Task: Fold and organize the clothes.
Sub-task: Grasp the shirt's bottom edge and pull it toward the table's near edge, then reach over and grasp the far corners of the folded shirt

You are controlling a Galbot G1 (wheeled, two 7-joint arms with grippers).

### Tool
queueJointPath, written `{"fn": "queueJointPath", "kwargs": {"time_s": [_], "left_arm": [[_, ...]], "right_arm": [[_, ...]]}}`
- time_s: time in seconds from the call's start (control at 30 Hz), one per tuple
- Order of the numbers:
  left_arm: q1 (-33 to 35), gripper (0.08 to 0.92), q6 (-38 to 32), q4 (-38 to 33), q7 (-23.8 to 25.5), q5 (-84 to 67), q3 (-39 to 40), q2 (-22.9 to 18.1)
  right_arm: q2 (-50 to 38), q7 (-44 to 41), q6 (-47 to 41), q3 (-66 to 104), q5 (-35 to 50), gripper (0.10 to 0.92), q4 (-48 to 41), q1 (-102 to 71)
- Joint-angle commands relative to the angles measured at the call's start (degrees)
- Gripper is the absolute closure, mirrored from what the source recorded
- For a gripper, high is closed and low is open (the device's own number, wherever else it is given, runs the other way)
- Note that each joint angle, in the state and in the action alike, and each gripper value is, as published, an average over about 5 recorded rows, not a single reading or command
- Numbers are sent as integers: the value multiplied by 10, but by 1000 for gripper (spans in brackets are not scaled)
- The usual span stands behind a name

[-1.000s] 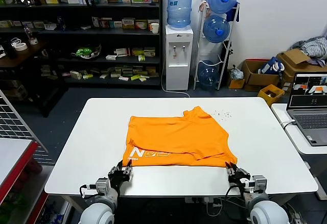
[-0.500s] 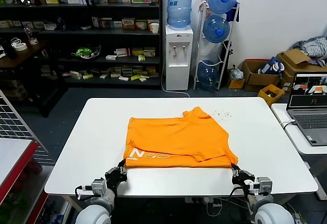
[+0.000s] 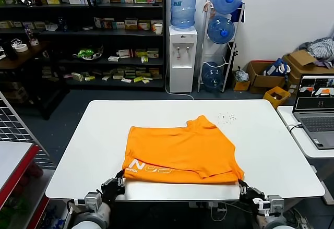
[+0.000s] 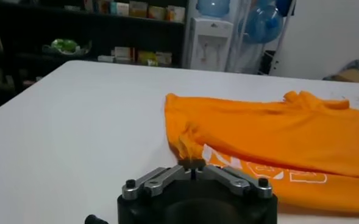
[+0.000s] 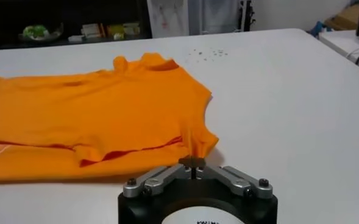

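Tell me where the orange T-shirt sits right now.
In the head view, the orange T-shirt lies on the white table, its near corners pinched by the left gripper and right gripper.

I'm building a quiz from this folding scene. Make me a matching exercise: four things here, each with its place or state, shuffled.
Things:
1. left gripper
2. right gripper
3. orange T-shirt
4. laptop

Places or states:
A. open on the side table
B. shut on the shirt's lettered corner
C. folded on the white table
D. shut on the shirt's plain corner

Pairs: 1-B, 2-D, 3-C, 4-A
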Motion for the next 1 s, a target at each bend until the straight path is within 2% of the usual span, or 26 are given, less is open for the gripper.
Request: {"fn": "queueJointPath", "kwargs": {"time_s": [0.03,0.17,0.37,0.53,0.63,0.8,0.87,1.0], "left_arm": [[66,898,4,-38,-2,0,-2,15],[75,833,6,-50,2,1,-8,18],[57,660,12,-87,-8,-18,-26,42],[-27,512,14,-74,-6,-51,-28,58],[-120,434,9,-17,4,-77,-7,53],[-309,296,10,144,26,-101,49,28],[-373,231,14,215,36,-112,74,21],[-459,183,34,321,63,-134,123,14]], "right_arm": [[1,16,-10,8,1,895,47,-69],[1,18,0,10,1,810,43,-58],[-26,2,40,22,9,637,58,-17],[-68,-13,61,11,33,498,42,87],[-80,-11,52,-28,40,412,-12,204],[-56,2,25,-138,75,267,-191,443],[-35,3,19,-179,79,227,-264,522],[5,5,-7,-234,85,204,-385,622]]}}
